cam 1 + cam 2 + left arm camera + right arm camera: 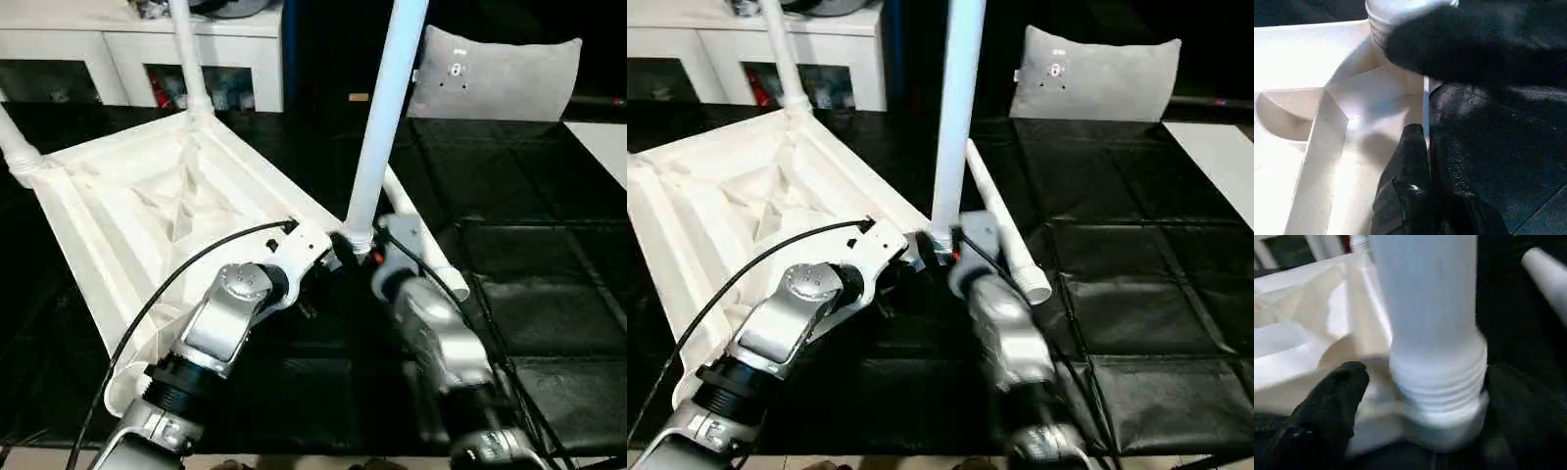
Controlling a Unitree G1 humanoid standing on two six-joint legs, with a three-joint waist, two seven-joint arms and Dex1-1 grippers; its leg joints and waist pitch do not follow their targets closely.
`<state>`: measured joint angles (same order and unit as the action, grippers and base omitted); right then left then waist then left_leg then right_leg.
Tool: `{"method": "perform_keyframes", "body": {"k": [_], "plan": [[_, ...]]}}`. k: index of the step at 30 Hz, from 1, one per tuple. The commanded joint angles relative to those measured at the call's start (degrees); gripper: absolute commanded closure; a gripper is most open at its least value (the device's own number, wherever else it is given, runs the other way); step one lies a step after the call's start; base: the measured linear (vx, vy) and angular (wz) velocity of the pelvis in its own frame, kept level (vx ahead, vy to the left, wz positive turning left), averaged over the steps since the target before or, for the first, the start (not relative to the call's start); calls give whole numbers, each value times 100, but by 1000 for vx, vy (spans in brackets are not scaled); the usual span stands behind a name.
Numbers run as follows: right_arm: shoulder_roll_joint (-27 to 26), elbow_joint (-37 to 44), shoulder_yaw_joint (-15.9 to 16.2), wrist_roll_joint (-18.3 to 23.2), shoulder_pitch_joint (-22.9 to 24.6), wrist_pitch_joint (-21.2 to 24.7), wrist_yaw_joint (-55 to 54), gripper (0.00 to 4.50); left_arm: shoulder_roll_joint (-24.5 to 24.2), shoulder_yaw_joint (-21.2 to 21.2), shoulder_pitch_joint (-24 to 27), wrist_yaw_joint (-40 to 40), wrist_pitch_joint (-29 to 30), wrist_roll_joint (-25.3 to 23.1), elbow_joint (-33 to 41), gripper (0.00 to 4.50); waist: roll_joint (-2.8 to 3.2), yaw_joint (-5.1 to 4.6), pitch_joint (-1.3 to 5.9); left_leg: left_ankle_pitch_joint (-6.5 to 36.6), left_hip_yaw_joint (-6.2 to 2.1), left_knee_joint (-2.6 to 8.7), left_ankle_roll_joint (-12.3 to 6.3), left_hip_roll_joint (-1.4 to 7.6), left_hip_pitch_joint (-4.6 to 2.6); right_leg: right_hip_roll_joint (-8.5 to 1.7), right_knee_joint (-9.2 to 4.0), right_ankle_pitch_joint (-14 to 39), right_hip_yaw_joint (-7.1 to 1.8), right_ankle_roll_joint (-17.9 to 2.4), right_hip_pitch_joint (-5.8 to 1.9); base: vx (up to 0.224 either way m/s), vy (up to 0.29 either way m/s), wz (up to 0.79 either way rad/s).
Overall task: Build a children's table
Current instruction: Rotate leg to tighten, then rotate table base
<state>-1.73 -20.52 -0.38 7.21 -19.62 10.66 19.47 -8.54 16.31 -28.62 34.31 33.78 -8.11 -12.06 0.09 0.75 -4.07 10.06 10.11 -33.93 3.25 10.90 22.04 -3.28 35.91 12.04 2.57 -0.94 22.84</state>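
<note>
The children's table lies upside down on the black mat, its ribbed white top (147,215) facing up. One leg (186,59) stands in the far corner socket and another (18,147) at the left corner. A third leg (384,117) stands upright in the near right corner socket. My right gripper (1435,396) is open around its threaded base, one black finger (1327,396) a little apart from it. My left gripper (1422,142) is shut on the top's rim beside that corner. A loose leg (1004,225) lies on the mat to the right.
A grey-white pillow (495,78) leans at the back right. A white cabinet with glass doors (147,59) stands behind the table top. Black quilted mats (549,294) cover the floor, with a pale floor patch (602,147) at the far right.
</note>
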Motion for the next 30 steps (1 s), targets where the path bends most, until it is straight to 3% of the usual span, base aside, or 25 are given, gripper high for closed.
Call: {"method": "perform_keyframes", "body": {"k": [1, 5, 7, 10, 12, 15, 16, 19, 21, 22, 23, 24, 25, 28, 29, 30], "plan": [[97, 221, 23, 86, 68, 121, 127, 5, -16, -72, -253, -36, -382, 45, 158, 450, 39, 54, 470, 609, -78, 322, -322, 195, -77, -406, -385, -230, -254, -1391, -369, 0, 0, 0], [486, 996, -157, 397, 552, 415, 526, 5, 78, -137, -262, 15, -390, 201, -48, 450, 34, 113, 456, 669, -64, 315, -354, 190, -82, -407, -424, -8, -264, -1332, -356, 0, 0, 0], [556, 1256, -215, 505, 696, 499, 575, 0, 136, -208, -249, 3, -358, 304, -48, 407, 16, 126, 453, 680, -60, 313, -362, 181, -73, -409, -438, 105, -265, -1311, -357, 0, 0, 0], [601, 1664, -308, 684, 882, 756, 547, 0, 171, -274, -195, -4, -445, 412, 44, 390, 26, 149, 452, 670, -62, 309, -386, 189, -73, -413, -453, 210, -263, -1302, -343, 0, 0, 0], [666, 1805, -260, 616, 937, 831, 470, 0, 156, -363, -131, -8, -418, 500, 215, 366, 21, 157, 459, 660, -69, 317, -367, 202, -77, -406, -432, 228, -253, -1299, -335, 0, 0, 0], [710, 1941, -160, 577, 962, 1176, 400, 0, 5, -486, 17, 72, -146, 590, 620, 366, 2, 144, 443, 761, -60, 319, -328, 200, -84, -402, -453, 418, -254, -1273, -313, 0, 0, 0], [741, 2032, -90, 618, 973, 1448, 416, 0, -150, -518, 125, 147, 50, 605, 904, 366, 6, 134, 438, 777, -65, 326, -297, 192, -75, -402, -456, 557, -253, -1233, -320, 0, 0, 0], [782, 2045, 78, 498, 959, 1495, 448, 0, -515, -526, 311, 262, 349, 509, 1364, 366, 27, 113, 423, 890, -56, 326, -242, 187, -93, -389, -484, 808, -257, -1147, -277, 0, 0, 0], [868, 2091, 351, 359, 965, 1547, 566, 0, -917, -602, 516, 400, 699, 492, 1885, 366, 35, 113, 410, 934, -88, 364, -129, 208, -76, -393, -455, 922, -248, -1071, -287, 0, 0, 0], [910, 2100, 514, 299, 969, 1576, 662, 0, -1142, -690, 620, 516, 962, 540, 2170, 381, 49, 104, 402, 975, -69, 354, -106, 203, -110, -371, -465, 924, -254, -1070, -240, 0, 0, 0], [940, 2094, 659, 246, 962, 1597, 734, 0, -1359, -775, 698, 585, 1178, 545, 2394, 381, 55, 103, 396, 1009, -75, 358, -104, 200, -108, -373, -470, 956, -253, -1070, -245, 0, 0, 0], [936, 2016, 815, 187, 925, 1639, 796, 0, -1663, -914, 773, 648, 1416, 484, 2601, 392, 48, 102, 388, 1029, -71, 361, -86, 191, -106, -366, -463, 990, -253, -1072, -239, 0, 0, 0], [917, 1935, 999, 111, 871, 1723, 823, 0, -2095, -1050, 864, 700, 1705, 398, 2860, 403, 2, 81, 368, 1069, -72, 377, -69, 191, -97, -355, -466, 1051, -253, -1054, -229, 0, 0, 0], [844, 1805, 1176, 8, 784, 1798, 773, 0, -2597, -1197, 970, 682, 1893, 155, 3003, 419, 56, 84, 338, 1239, -83, 390, 8, 185, -131, -364, -489, 1366, -261, -979, -186, 0, 0, 0], [787, 1617, 1346, -102, 685, 1798, 710, 0, -3111, -1310, 1104, 713, 2072, -16, 3080, 437, 47, 89, 334, 1299, -95, 397, 61, 190, -143, -367, -483, 1457, -265, -947, -175, 0, 0, 0], [770, 1575, 1375, -128, 663, 1797, 686, 0, -3200, -1341, 1132, 712, 2090, -47, 3074, 437, 66, 89, 332, 1322, -99, 408, 74, 184, -139, -366, -483, 1491, -267, -934, -165, 0, 0, 0]]}}
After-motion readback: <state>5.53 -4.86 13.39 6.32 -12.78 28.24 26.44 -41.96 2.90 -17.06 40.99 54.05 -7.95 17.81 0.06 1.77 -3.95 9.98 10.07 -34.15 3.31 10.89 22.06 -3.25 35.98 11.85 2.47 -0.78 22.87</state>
